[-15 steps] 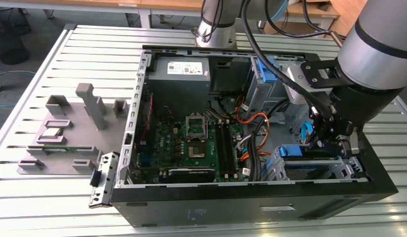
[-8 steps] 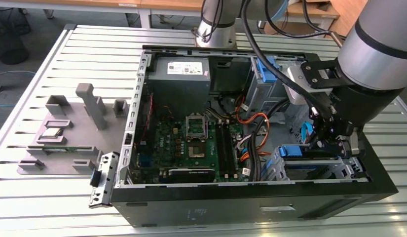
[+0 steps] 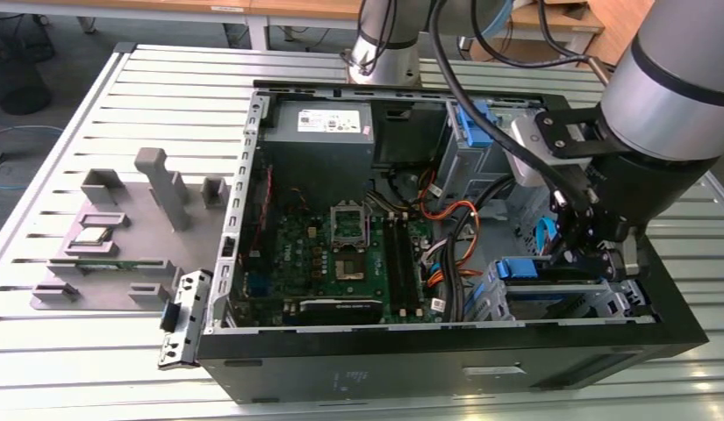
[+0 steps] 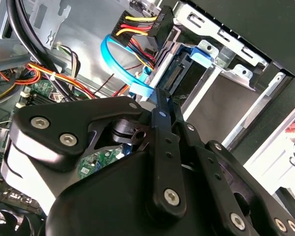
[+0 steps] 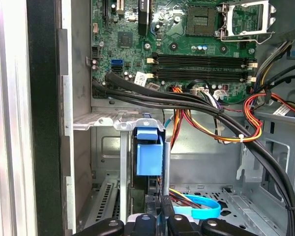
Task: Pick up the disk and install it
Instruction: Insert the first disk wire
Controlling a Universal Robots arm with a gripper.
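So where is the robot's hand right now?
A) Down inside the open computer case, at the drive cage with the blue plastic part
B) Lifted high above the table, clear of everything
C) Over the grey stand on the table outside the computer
A: in the exterior view the hand reaches into the open computer case, right at the drive cage's blue plastic part.

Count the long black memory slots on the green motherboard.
4 long black memory slots, side by side on the green motherboard next to the silver processor socket: first, second, third, fourth. Black cables below may hide more.
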